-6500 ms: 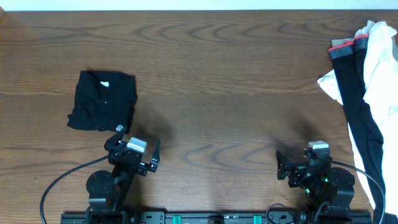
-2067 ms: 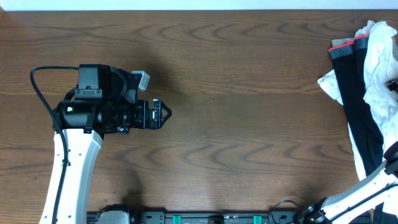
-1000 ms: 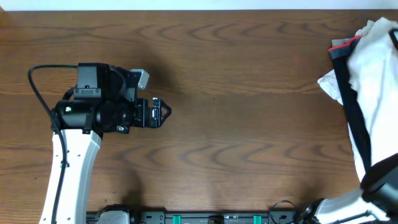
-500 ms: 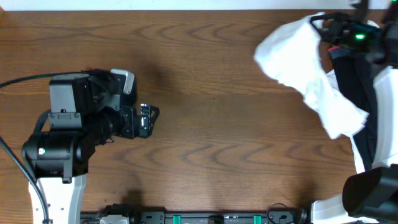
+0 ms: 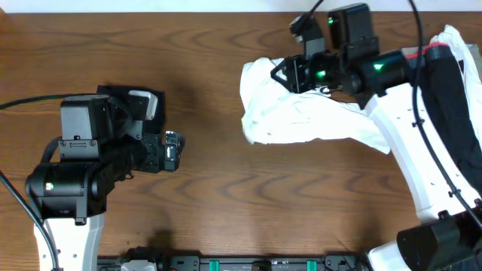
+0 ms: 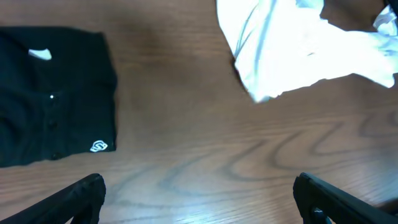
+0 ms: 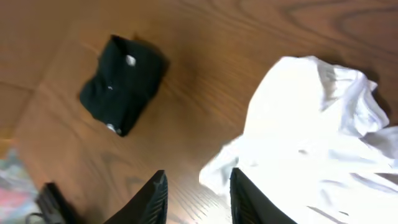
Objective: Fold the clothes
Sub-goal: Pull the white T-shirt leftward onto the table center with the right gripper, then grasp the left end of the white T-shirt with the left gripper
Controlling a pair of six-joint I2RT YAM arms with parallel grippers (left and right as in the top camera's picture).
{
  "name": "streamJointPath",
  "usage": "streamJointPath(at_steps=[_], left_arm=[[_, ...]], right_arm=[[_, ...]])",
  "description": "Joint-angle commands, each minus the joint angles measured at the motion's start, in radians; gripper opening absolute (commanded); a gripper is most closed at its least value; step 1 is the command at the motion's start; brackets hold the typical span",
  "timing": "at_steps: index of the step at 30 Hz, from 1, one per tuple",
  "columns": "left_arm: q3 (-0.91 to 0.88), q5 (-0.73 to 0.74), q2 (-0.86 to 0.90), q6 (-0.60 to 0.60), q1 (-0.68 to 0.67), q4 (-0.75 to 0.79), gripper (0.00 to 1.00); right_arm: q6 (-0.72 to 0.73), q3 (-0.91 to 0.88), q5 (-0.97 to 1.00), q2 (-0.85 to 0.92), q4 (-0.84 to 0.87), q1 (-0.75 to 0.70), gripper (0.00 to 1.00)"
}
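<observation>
A crumpled white T-shirt [image 5: 301, 120] lies on the brown table [image 5: 226, 196], right of centre. My right gripper [image 5: 279, 74] hovers over its far left edge, jaws apart, with wood and the shirt's edge showing between them and nothing held. The right wrist view shows the same shirt [image 7: 311, 143] beside that gripper [image 7: 198, 196]. A folded black garment [image 6: 53, 93] lies at the left, mostly hidden under my left arm in the overhead view. My left gripper [image 5: 172, 149] stands wide open and empty, its own camera [image 6: 202, 199] looking across bare wood at the white shirt [image 6: 298, 50].
More clothes, black [image 5: 450, 83] and white, are heaped at the table's right edge, partly behind my right arm. The folded black garment [image 7: 121, 84] also shows in the right wrist view, far from the shirt.
My right gripper has swung left from the heap with the white shirt, dropped it right of centre and opened. The left arm has drawn back a little to the left.
</observation>
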Motion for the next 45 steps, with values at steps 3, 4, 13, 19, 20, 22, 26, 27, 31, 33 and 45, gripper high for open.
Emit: streamJointPath(at_steps=[3,4,13,19,20,22,26,27,31,33,45], left_arm=[[0.013,0.005,0.050,0.013,-0.002,-0.024,0.98],[0.012,0.031,0.065,0.013,-0.003,-0.024,0.98],[-0.021,0.138,0.333,0.014,-0.151,0.068,1.00],[-0.021,0.047,0.537,0.010,-0.299,0.205,0.96],[-0.021,0.034,0.573,0.000,-0.318,0.231,0.95],[-0.020,0.032,0.639,-0.017,-0.349,0.289,0.89],[-0.020,0.021,0.742,-0.019,-0.393,0.406,0.82],[-0.021,0.007,0.763,-0.031,-0.402,0.435,0.80],[-0.021,-0.056,0.818,-0.066,-0.429,0.523,0.80],[-0.021,-0.057,0.835,-0.066,-0.439,0.555,0.80],[-0.020,-0.115,0.911,-0.082,-0.462,0.644,0.25]], right_arm=[[-0.001,0.007,0.136,-0.005,-0.043,-0.040,0.36],[0.001,0.007,0.141,-0.004,-0.052,-0.049,0.39],[0.063,0.007,0.240,-0.003,-0.151,-0.142,0.68],[0.074,0.007,0.240,-0.003,-0.182,-0.188,0.71],[0.074,0.007,0.240,-0.003,-0.189,-0.195,0.71],[0.073,0.007,0.240,-0.003,-0.204,-0.207,0.71],[0.073,0.007,0.240,-0.003,-0.221,-0.222,0.71],[0.073,0.007,0.240,-0.003,-0.225,-0.225,0.71],[0.073,0.007,0.240,-0.003,-0.237,-0.227,0.72],[0.073,0.007,0.240,-0.003,-0.237,-0.227,0.72],[0.073,0.007,0.241,-0.003,-0.251,-0.227,0.73]])
